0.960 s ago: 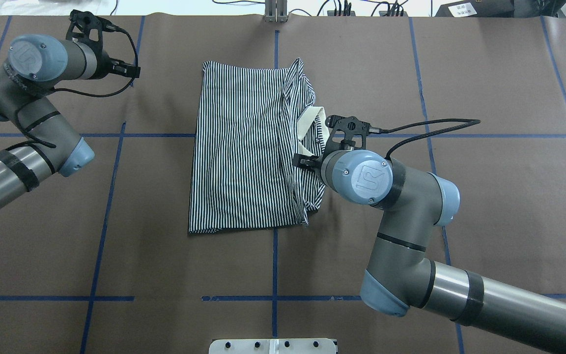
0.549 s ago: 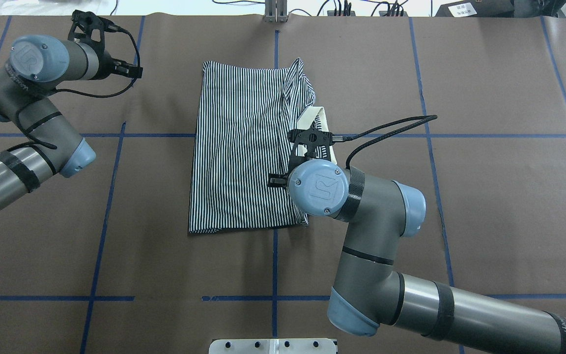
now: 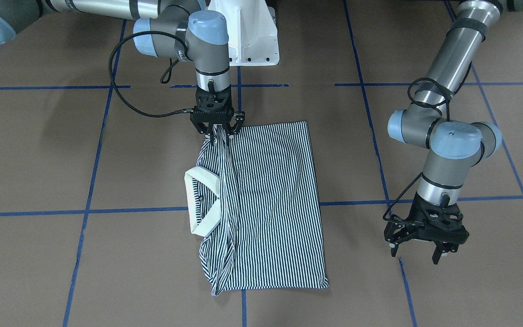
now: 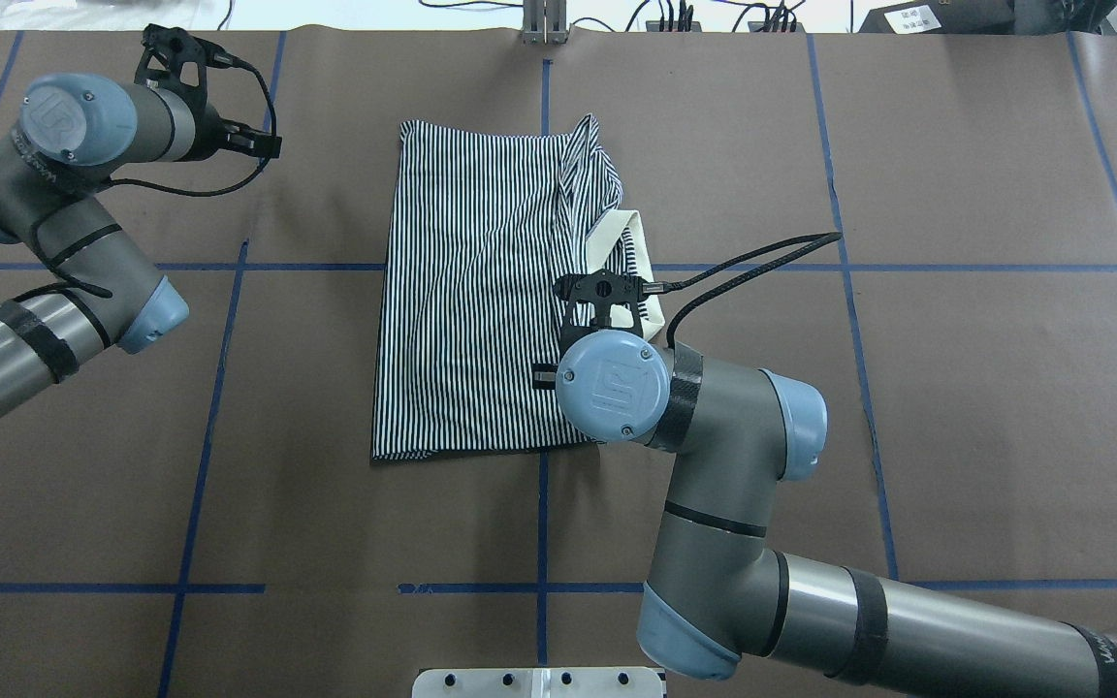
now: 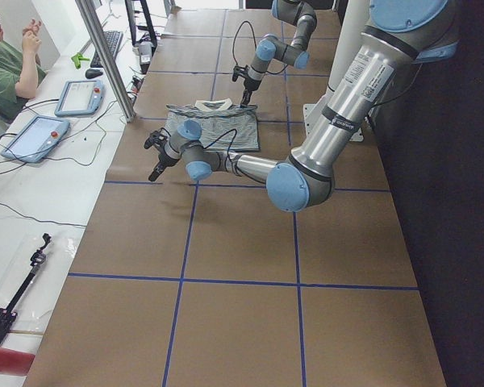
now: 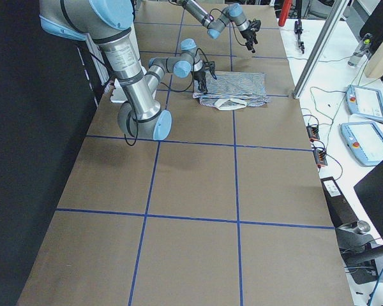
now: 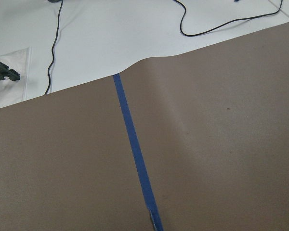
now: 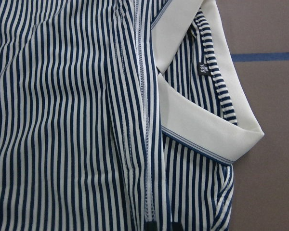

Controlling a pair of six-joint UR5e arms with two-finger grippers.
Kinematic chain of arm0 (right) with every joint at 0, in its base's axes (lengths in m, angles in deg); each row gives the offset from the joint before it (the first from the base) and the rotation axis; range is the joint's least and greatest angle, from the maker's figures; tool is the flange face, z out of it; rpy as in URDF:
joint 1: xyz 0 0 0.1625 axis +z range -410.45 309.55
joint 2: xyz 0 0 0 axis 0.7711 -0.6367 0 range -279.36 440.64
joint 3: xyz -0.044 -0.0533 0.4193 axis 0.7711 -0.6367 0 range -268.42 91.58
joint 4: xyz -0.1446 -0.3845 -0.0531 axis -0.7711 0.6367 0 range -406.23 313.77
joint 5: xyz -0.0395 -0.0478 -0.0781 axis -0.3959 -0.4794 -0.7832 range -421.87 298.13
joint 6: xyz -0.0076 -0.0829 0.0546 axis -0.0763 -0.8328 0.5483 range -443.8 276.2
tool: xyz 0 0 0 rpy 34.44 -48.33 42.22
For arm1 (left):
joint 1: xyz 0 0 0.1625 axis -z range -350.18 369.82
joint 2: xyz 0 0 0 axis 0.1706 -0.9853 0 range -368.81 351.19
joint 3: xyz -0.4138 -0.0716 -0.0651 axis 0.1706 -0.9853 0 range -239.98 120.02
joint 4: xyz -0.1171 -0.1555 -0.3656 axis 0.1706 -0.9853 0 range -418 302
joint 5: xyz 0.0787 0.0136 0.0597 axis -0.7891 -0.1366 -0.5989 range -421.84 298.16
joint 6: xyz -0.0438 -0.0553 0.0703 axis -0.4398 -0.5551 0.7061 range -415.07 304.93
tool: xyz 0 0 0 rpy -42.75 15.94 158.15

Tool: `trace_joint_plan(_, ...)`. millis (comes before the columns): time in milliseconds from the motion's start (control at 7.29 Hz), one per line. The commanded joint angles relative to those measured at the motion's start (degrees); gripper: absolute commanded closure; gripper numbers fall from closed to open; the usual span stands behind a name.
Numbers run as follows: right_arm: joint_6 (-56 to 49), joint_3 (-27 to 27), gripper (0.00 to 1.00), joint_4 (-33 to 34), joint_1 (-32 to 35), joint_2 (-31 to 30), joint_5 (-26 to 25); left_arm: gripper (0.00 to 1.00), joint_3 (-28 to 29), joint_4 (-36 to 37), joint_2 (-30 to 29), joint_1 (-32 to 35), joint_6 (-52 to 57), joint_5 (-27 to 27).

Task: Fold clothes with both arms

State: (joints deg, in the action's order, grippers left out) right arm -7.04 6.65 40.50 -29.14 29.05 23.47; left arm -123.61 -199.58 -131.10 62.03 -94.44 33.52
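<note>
With my right gripper point(image 3: 216, 130) closing on striped cloth at the 4 o'clock corner of the polo shirt point(image 4: 471, 291) lying central on the bench point(image 4: 908, 407), left gripper point(image 3: 425, 247) spread idle at 10 o'clock, I'd carry the cloth low toward 3 o'clock, landing it flat

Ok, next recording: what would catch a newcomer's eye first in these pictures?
The navy-and-white striped shirt lies partly folded mid-table, its cream collar poking out on the robot's right side. The right gripper is closing on a pinch of cloth at the shirt's edge on that same side, with the fabric drawn up in a ridge. The left gripper hangs open over the bare brown table, well clear of the shirt.
</note>
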Motion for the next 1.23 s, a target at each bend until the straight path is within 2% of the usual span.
trace_joint_plan(0, -1.53, 0.12, 1.00, 0.54, -0.04, 0.08, -0.08, 0.00, 0.00, -0.01, 0.03, -0.09, -0.09, 0.00)
trace_joint_plan(412, -1.53, 1.78, 1.00, 1.07, 0.13, -1.58, -0.35, 0.00, 0.00, -0.01, 0.03, -0.27, -0.09, 0.00)
trace_joint_plan(686, -1.53, 5.63, 1.00, 0.98, 0.04, -6.22, -0.79, 0.00, -0.09, -0.01, 0.03, -0.27, -0.09, -0.09)
trace_joint_plan(823, -1.53, 6.26, 1.00, 0.90, -1.17, -7.55, -2.70, 0.00, -0.09, -0.01, 0.03, -0.27, -0.09, 0.00)
trace_joint_plan(1097, -1.53, 6.09, 1.00, 0.89, -1.62, -7.92, -2.90, 0.00, -0.09, -0.01, 0.03, -0.27, -0.09, 0.00)
